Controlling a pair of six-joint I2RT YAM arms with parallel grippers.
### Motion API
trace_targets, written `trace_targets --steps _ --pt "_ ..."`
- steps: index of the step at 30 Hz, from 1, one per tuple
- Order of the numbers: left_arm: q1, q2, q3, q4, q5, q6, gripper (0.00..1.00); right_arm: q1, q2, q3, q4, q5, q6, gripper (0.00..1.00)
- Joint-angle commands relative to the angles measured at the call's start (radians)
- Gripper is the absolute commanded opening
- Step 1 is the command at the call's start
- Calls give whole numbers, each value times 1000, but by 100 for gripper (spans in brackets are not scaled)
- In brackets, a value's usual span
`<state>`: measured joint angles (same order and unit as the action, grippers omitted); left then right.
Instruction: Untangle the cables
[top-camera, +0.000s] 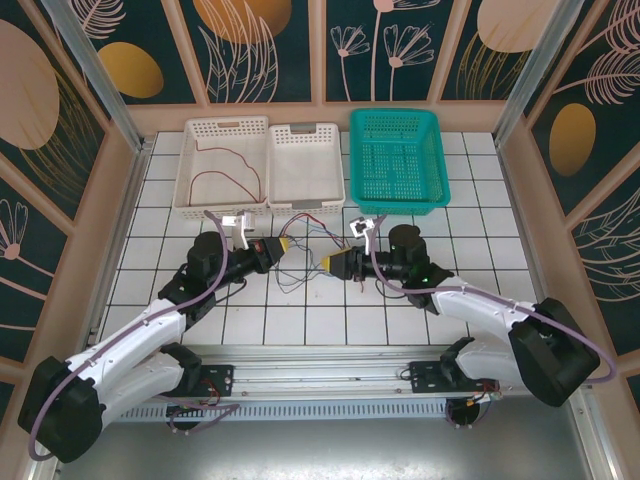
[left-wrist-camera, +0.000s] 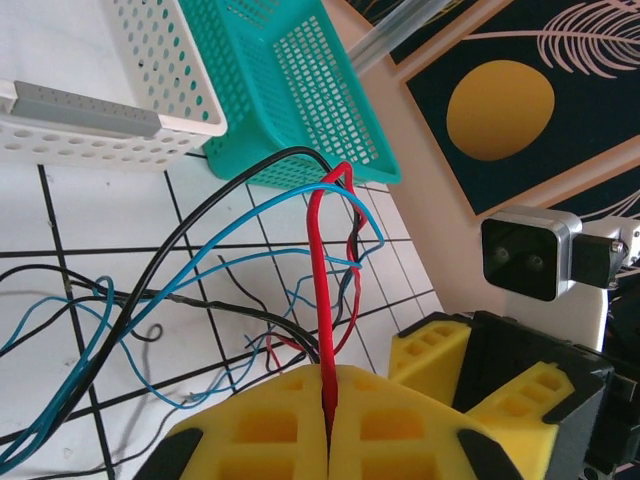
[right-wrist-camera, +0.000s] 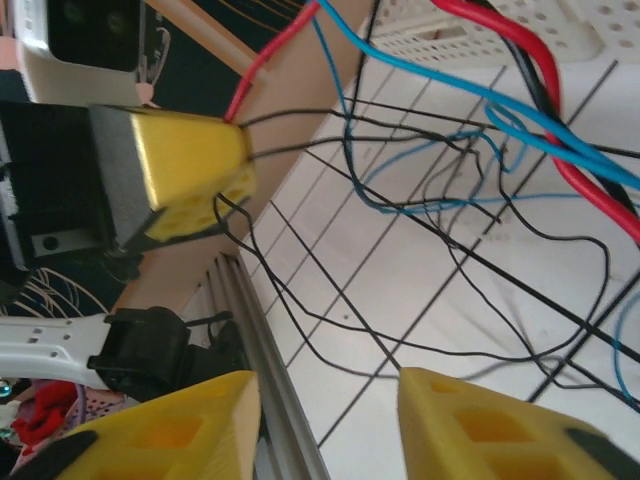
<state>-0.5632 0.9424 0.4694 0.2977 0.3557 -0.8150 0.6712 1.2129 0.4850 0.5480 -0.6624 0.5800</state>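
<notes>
We are pressing our left fingers (left-wrist-camera: 270, 425) together on the thin red cable (left-wrist-camera: 320, 280), at nine o'clock of the knotted red, black and blue cables (top-camera: 305, 255) lying on the white tiled counter (top-camera: 470, 232). Our right fingers (right-wrist-camera: 470, 420), at three o'clock, are standing spread, gripping nothing we can see. Pulling one-sided is risking cinching the knot, or dragging everything toward the white plastic basket (top-camera: 305, 131) at twelve o'clock.
</notes>
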Motion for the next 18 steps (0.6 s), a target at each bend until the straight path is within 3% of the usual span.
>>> trace_targets --steps 1,10,18 --pt "-9 -8 -3 93 43 -46 0 34 33 48 126 9 46 43" --pt "-27 -2 -2 170 100 -88 0 84 113 101 179 96 42 45" --pt "-46 21 -12 150 103 -64 0 79 70 109 206 202 96 49"
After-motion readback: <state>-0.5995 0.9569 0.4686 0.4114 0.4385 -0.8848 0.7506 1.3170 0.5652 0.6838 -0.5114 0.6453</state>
